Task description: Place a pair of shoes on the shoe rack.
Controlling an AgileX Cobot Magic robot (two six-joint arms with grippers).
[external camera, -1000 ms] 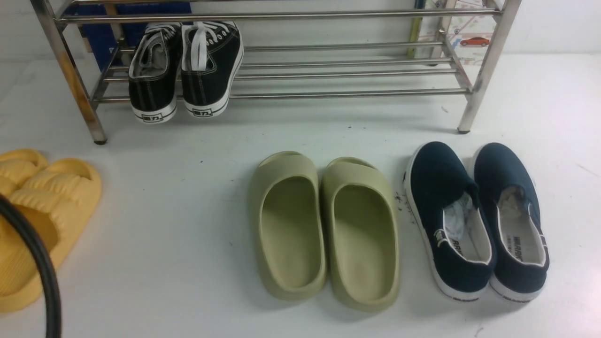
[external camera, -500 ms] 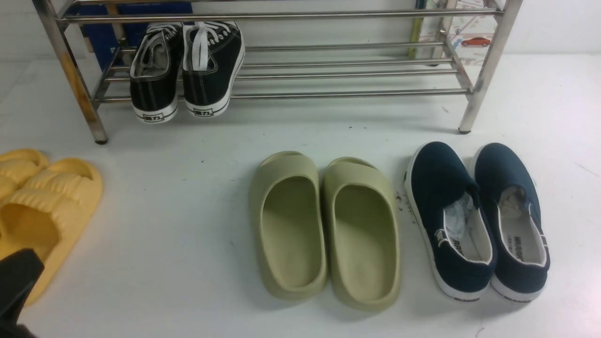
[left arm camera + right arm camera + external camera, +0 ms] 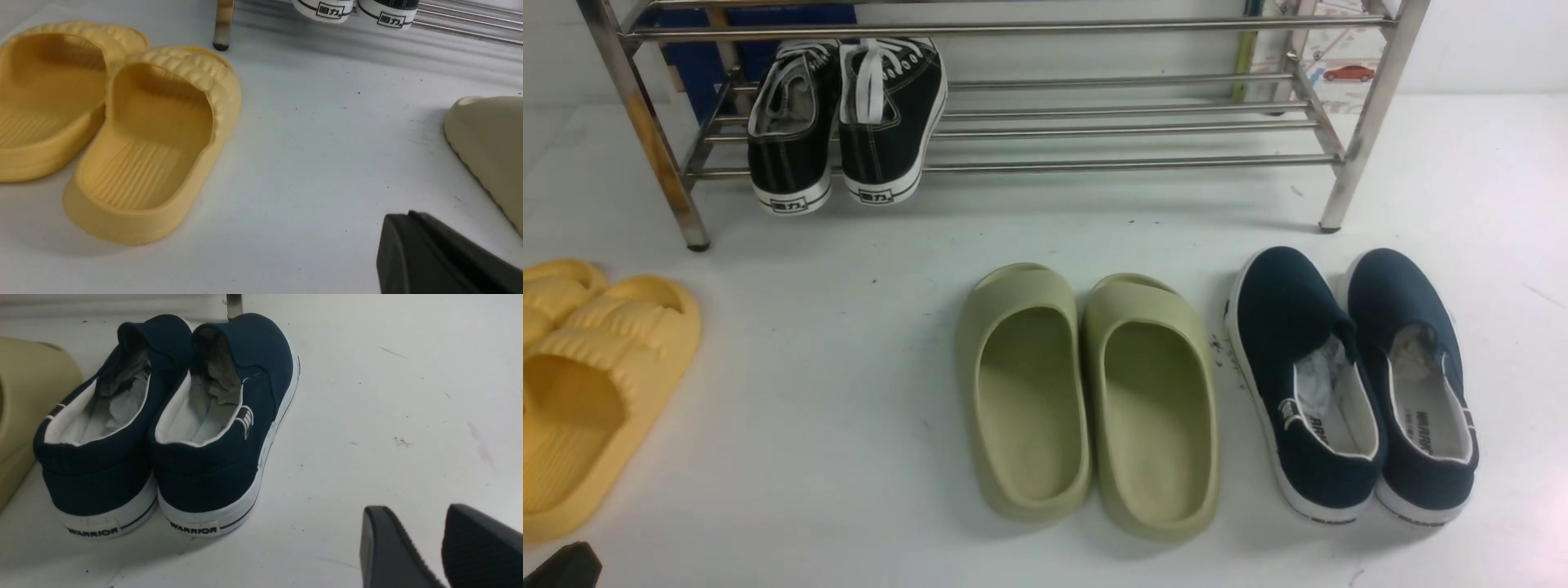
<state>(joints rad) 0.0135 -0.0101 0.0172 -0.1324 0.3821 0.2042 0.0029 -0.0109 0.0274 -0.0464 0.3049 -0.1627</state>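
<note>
Bright, even, cool-white overhead light throughout. Soft, short shadows under the olive slides [image 3: 1086, 400] and navy slip-ons [image 3: 1352, 384]. Glints along the shoe rack [image 3: 1127, 163] tubes, upper frame. Mild grain and softness everywhere; blurred dark gripper finger [image 3: 441, 257] at lower right of the left wrist view.

The rack [image 3: 1013, 163] is showing shiny steel tubes, 1 leg [image 3: 654, 147] with a yellow-orange reflection. The sneakers [image 3: 845, 122] are showing matt black canvas with white rubber soles. The slides [image 3: 1086, 400] are looking like smooth matt foam. The floor [image 3: 849, 408] is looking matt, speckled.
</note>
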